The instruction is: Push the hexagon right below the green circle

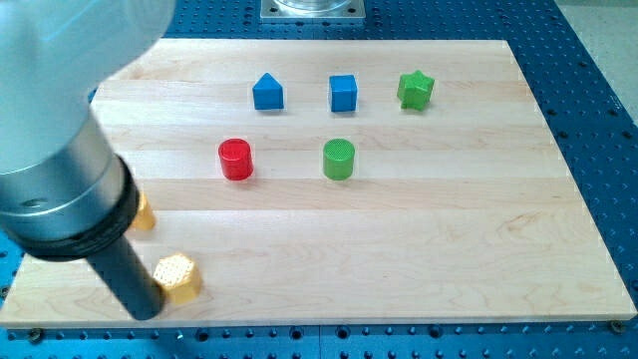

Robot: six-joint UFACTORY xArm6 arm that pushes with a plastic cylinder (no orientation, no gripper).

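A yellow hexagon block (178, 276) lies near the view's bottom left of the wooden board. The green circle block (339, 159) stands near the board's middle, well up and to the right of the hexagon. My tip (145, 314) is at the end of the dark rod, just left of and slightly below the hexagon, close to or touching its left side. The arm's large grey body covers the view's upper left.
A red circle (235, 159) stands left of the green circle. A blue house-shaped block (267, 92), a blue cube (343, 93) and a green star (415, 89) line the top. Another yellow block (145, 212) shows partly behind the arm. The board's bottom edge (319, 321) is near.
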